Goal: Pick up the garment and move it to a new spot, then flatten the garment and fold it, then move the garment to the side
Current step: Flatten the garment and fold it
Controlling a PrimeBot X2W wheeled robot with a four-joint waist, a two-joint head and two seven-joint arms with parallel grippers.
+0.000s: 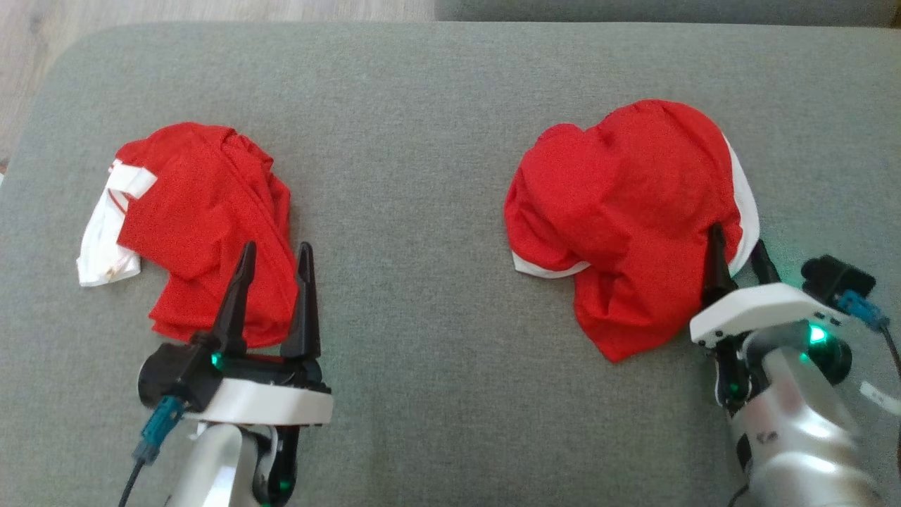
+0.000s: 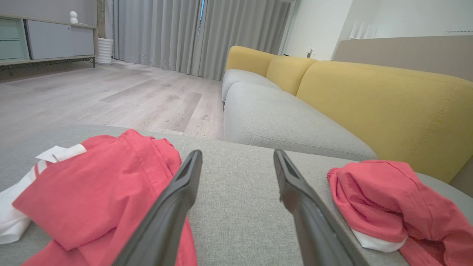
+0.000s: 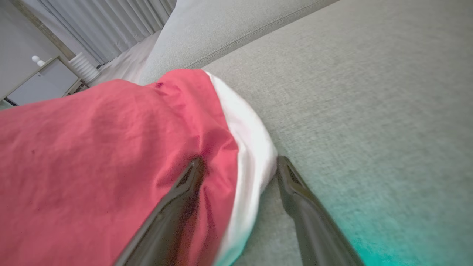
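Two crumpled red garments with white trim lie on the grey cushion (image 1: 422, 141). One garment (image 1: 204, 211) (image 2: 99, 184) is at the left, the other garment (image 1: 626, 204) (image 2: 388, 199) (image 3: 111, 147) at the right. My left gripper (image 1: 276, 248) (image 2: 237, 153) is open, low over the near right edge of the left garment, with bare cushion between its fingers. My right gripper (image 1: 736, 237) (image 3: 240, 160) is open at the right garment's near right edge. One finger presses into the red cloth, the other rests on the cushion beside the white band, which sits between them.
Wood floor (image 1: 211, 10) lies beyond the cushion's rounded far left corner. A grey and yellow sofa (image 2: 369, 96) stands past the far edge, with curtains (image 2: 184, 33) and a cabinet (image 2: 48, 40) behind. Bare cushion separates the two garments.
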